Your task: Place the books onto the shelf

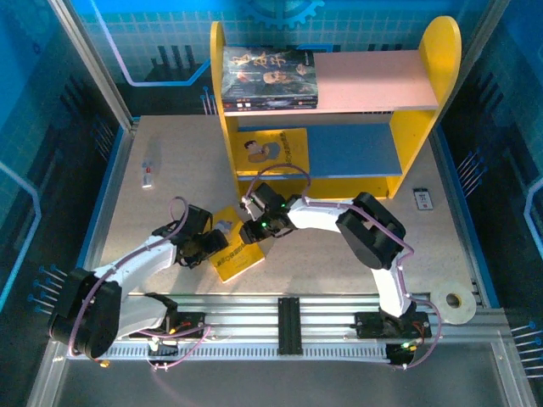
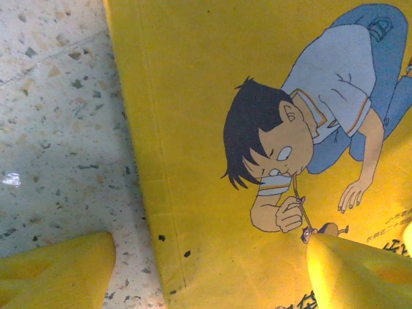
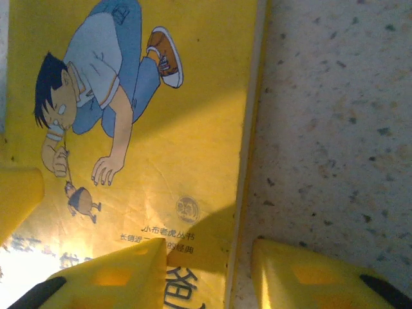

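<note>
Wrist views show the yellow book (image 2: 187,96) with cartoon boy (image 2: 290,141), indistinct overhead

2 yellow books (image 1: 237,258), 1 shelf (image 1: 442,59)

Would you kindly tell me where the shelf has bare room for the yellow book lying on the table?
The pink upper board is bare from the dark books rightward to the yellow side panel. The blue lower board is bare right of its yellow book. Both boards' left ends are crowded.
</note>
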Motion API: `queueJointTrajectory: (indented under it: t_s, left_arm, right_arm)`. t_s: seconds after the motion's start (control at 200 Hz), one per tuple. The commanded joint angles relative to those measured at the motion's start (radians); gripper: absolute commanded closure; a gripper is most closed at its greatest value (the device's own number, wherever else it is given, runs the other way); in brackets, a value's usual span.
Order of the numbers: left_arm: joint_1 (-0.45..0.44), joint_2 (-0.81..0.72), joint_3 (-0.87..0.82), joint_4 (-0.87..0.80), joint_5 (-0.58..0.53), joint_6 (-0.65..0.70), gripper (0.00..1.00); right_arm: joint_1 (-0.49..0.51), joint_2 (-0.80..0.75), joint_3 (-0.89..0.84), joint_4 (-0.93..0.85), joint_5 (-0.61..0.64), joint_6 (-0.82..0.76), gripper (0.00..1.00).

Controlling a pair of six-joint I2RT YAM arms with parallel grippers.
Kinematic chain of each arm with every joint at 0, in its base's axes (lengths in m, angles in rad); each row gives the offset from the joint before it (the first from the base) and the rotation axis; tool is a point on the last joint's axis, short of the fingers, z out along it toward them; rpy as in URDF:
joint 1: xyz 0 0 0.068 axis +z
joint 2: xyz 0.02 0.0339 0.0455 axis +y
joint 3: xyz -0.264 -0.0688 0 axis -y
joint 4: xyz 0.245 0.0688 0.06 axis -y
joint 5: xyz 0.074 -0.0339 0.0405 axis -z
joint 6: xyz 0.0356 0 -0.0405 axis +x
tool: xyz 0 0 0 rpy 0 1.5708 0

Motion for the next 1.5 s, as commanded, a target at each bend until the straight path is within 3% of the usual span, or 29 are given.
queueJointTrajectory:
  t_s: [0.0, 0.225, 0.495, 0.776, 1.281, 1.496]
  left_arm:
    - [-0.018, 0.008, -0.019, 0.038, 0.031, -0.013, 0.21]
    - [-0.027, 0.004, -0.018, 0.043, 0.037, -0.020, 0.21]
    - [-0.034, 0.024, -0.030, 0.067, 0.046, -0.026, 0.20]
    - [-0.057, -0.010, 0.027, 0.193, 0.181, 0.019, 0.21]
    - [-0.058, -0.199, 0.039, 0.154, 0.155, -0.021, 0.22]
    - [-0.058, -0.164, 0.054, 0.104, 0.133, -0.015, 0.23]
  right_arm:
    - [0.010, 0.052, 0.012, 0.016, -0.020, 0.011, 0.64]
    - [0.006, 0.063, -0.064, 0.059, -0.038, 0.020, 0.78]
    - [0.012, 0.090, -0.110, 0.108, -0.072, 0.056, 0.87]
    - [0.053, 0.099, -0.145, 0.140, -0.085, 0.091, 0.88]
    - [0.064, 0.084, -0.174, 0.187, -0.105, 0.115, 0.88]
    - [0.064, 0.077, -0.179, 0.209, -0.125, 0.123, 0.88]
